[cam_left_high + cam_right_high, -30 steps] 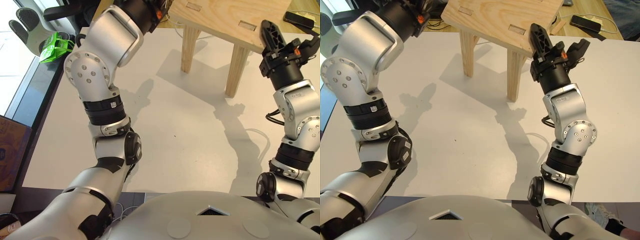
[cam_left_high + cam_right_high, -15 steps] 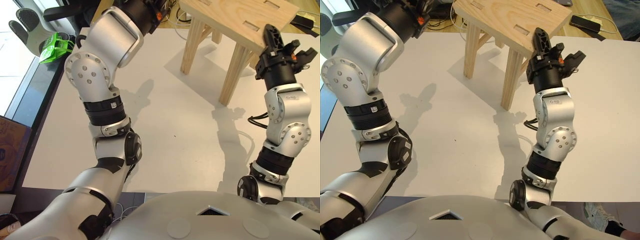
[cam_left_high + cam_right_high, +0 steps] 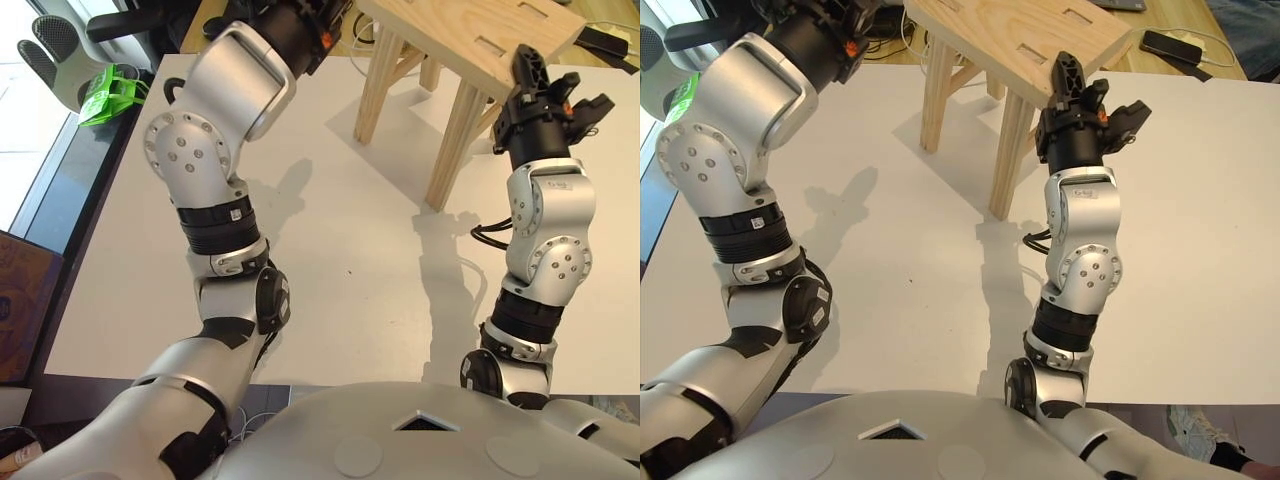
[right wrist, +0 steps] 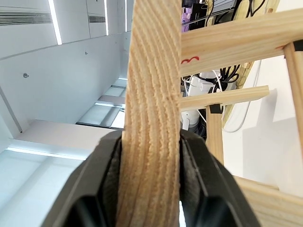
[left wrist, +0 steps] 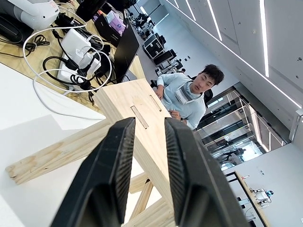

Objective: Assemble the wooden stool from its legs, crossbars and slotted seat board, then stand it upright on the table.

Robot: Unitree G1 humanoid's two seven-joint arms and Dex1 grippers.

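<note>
pale wooden stool (image 3: 440,130) looks assembled, seemingly tilted near the white tabletop's (image 3: 350,230) far edge; right gripper (image 3: 1085,95) pinches its slotted seat board (image 3: 1030,30); left gripper (image 5: 149,125) slightly spread; standing it level remains

Count by kind
1 stool (image 3: 1020,30); 3 legs (image 3: 1008,155) in view; 3 seat slots (image 3: 1035,55); 1 phone (image 3: 1175,45); left claw (image 5: 149,127), right claw (image 4: 150,142): 2.

I find nothing I can read — only a red scribble (image 4: 189,60) on one leg (image 4: 241,40), too loose for letters.
</note>
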